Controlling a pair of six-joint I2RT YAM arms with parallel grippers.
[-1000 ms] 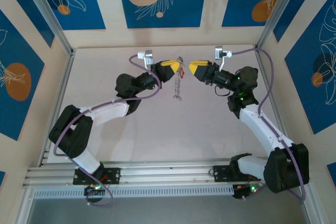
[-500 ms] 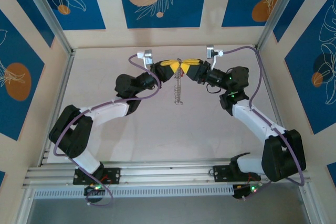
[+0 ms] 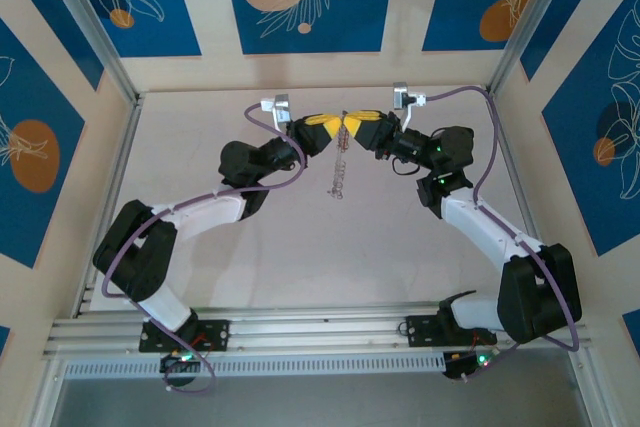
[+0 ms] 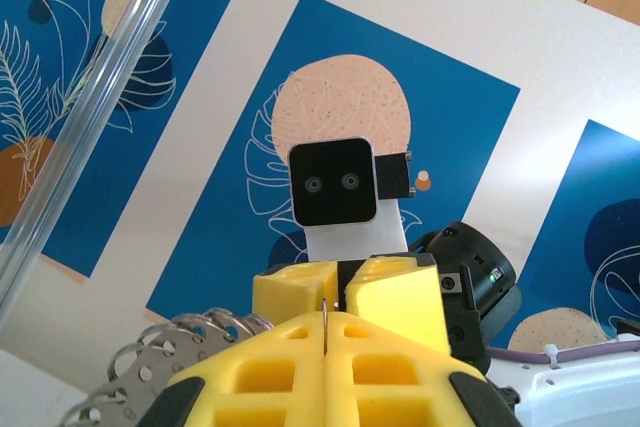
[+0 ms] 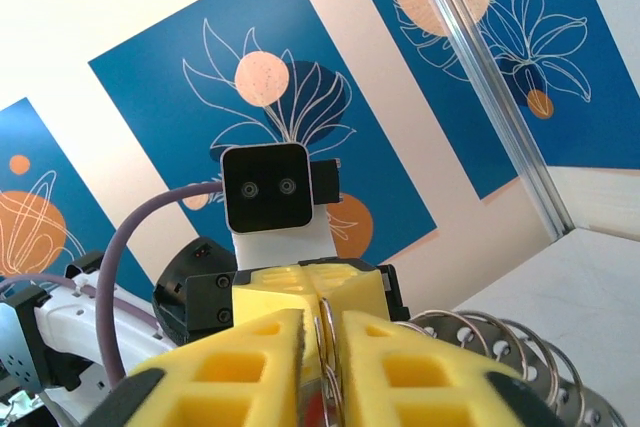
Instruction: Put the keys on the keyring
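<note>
At the top of the keyring (image 3: 339, 172), right gripper (image 3: 354, 127) has arrived opposite left gripper (image 3: 337, 127); left jaws pinch it shut; right jaws narrowing, grip possibly incomplete; threading imminent.

Left arm (image 3: 205, 209): we see white tubular links joined by bulky black housings.
Right arm (image 3: 490, 232): we see the same white-and-black build, with small green lights on its black joints.
Cable (image 5: 118, 257): we note a thick purple-grey lead on each arm.
Left gripper (image 4: 325, 327): we mark yellow fingers moulded with square recesses, edged in black.
Right gripper (image 5: 322, 332): we mark matching yellow waffle-faced fingers.
Wrist cameras (image 4: 335, 182): we find a black square face with two small lenses, on a white bracket.
Bases (image 3: 185, 335): we see black plates with tiny red and green lights.
</note>
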